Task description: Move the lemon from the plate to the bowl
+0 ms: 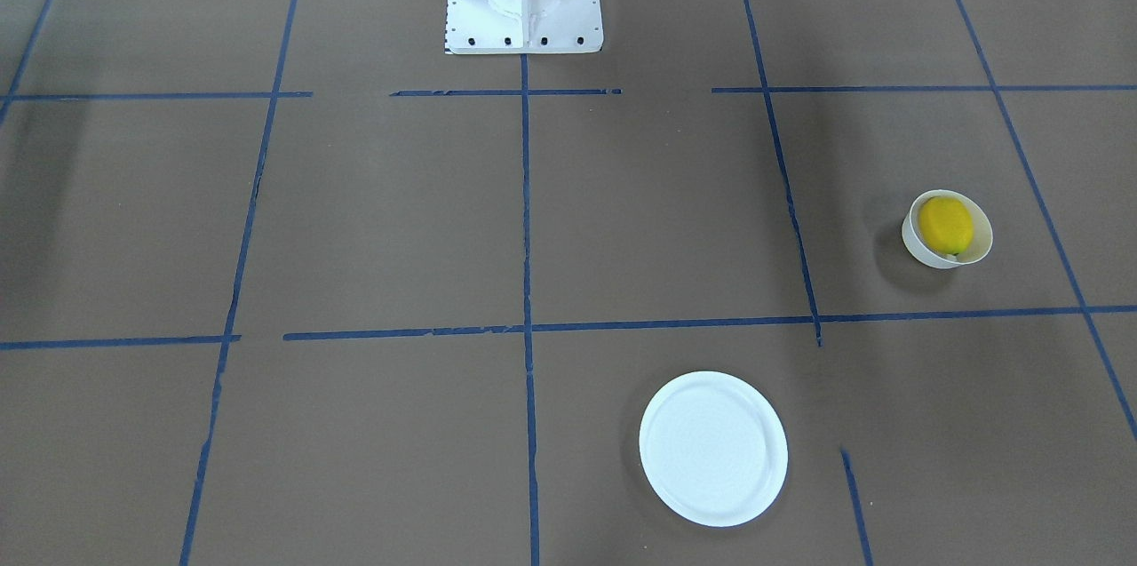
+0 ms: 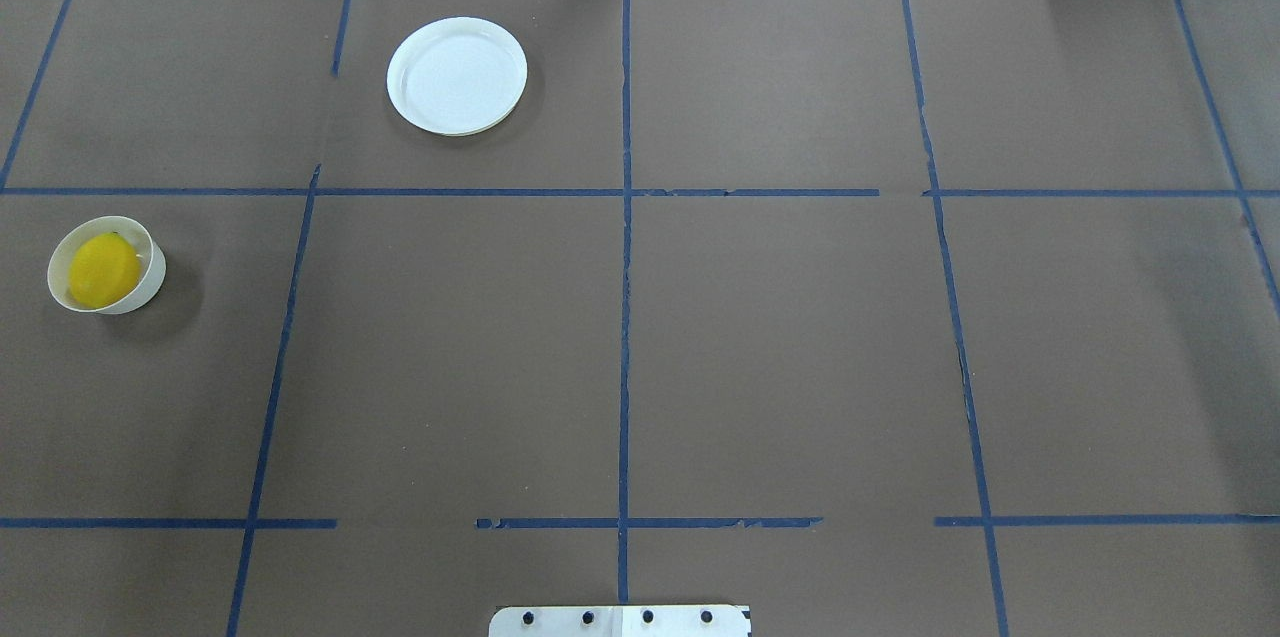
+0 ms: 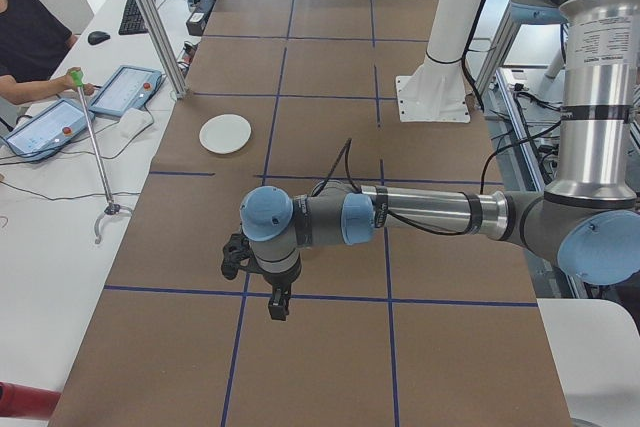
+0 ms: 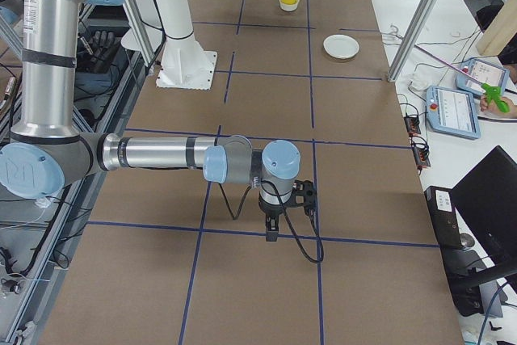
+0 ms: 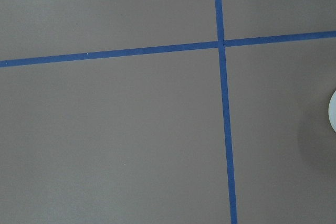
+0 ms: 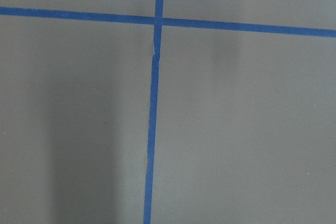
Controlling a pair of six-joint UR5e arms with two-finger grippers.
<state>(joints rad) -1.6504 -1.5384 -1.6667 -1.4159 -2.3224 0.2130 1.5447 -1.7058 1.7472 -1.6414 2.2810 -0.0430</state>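
The lemon [image 1: 944, 226] sits in the bowl [image 1: 919, 253], plate [image 1: 713, 449] bare; likely light, firm, slick (I'd pinch its middle). My left gripper [image 3: 277, 305] and right gripper [image 4: 272, 232]: open or closed, I cannot tell

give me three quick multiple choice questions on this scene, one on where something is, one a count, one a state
1. Where is the lemon?
A) on the plate
B) in the bowl
C) on the bare table

2. How many white dishes are on the table?
A) one
B) two
C) four

3. What state is the plate in?
A) empty
B) stacked under the bowl
C) broken in two

Answers:
1 B, the yellow fruit sits inside the bowl's rim in both the overhead and front-facing views.
2 B, only the plate and the bowl show.
3 A, its white surface is bare and whole, and it lies well apart from the bowl.
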